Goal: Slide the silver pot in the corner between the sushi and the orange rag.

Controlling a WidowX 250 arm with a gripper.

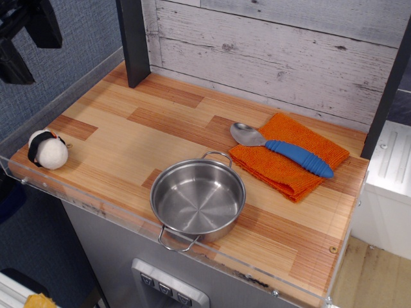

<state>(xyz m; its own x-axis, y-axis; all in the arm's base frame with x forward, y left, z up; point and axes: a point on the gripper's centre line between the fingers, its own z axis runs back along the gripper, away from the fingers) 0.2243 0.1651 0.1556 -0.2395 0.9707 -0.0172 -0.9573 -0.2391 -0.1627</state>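
Shiny round silver pot [198, 199] beside textured orange rag [289, 163].

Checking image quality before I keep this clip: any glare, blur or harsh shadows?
observation.image view: sharp overall, lighting soft and even; mild reflections inside the silver pot, no blown-out glare; faint shadow under the orange rag; dark gripper at top left is cropped and underexposed, its jaws indistinct.

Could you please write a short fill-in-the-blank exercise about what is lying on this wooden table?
1. The spoon with the ____ handle lies partly on the orange rag.
2. The silver pot stands at the table's ____ edge and is empty.
3. The sushi sits near the table's ____ end.
4. The pot has ____ wire handles.

Missing words: blue; front; left; two
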